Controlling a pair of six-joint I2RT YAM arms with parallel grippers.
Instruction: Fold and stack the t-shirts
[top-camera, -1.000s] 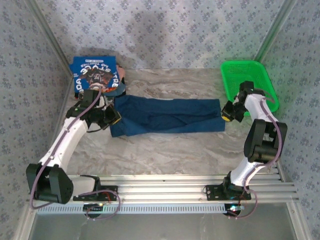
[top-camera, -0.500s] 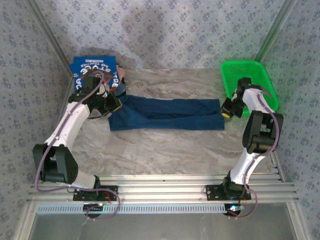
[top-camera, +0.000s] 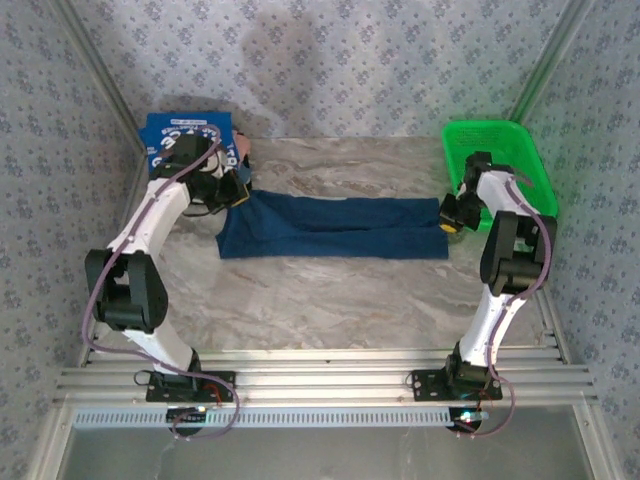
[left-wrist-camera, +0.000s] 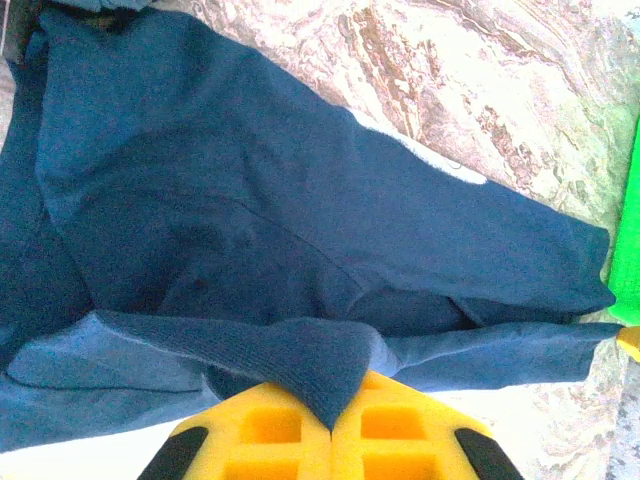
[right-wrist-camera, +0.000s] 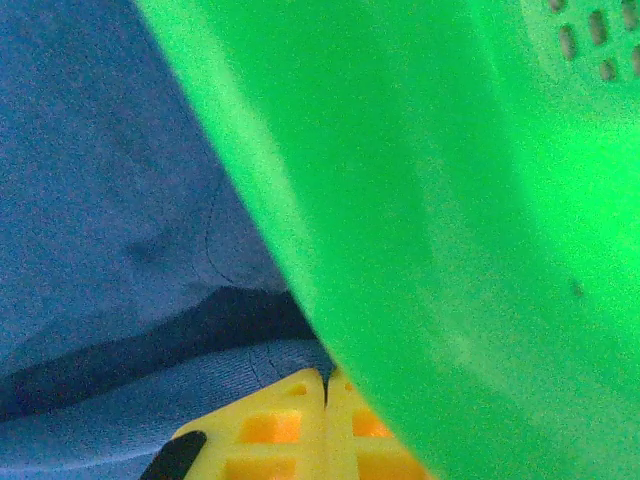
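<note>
Left gripper (top-camera: 232, 190): we see it closed, and in its wrist view a fold of the navy shirt (top-camera: 330, 228) is pinched between the yellow pads (left-wrist-camera: 265, 440).
Right gripper (top-camera: 450, 215): its pads are pressed together at the shirt's hem, just under the basket (top-camera: 500, 140) rim. We read this as a grip on the cloth.
Navy shirt: it lies as a long, narrow band across the middle of the table (top-camera: 330, 300), stretched between the two grippers. The left end is wider and slightly bunched.
Blue shirt (top-camera: 165, 130): it sits folded in the far-left corner against the back wall, white lettering facing up. The left arm reaches over its near edge.
Basket: this green mesh basket stands in the far-right corner, and its near-left edge is touching or just beside the right gripper.
Table: we see a marbled top of beige and grey veins, bare in front of the navy shirt.
Walls (top-camera: 330, 60): pale blue-grey with a small repeated floral print, they close in the table on the left, back and right. Metal posts slant up at the corners.
Rails (top-camera: 330, 375): silver slotted bars run along the near edge, and both arm bases are bolted to them, with cables looped beside each base.
</note>
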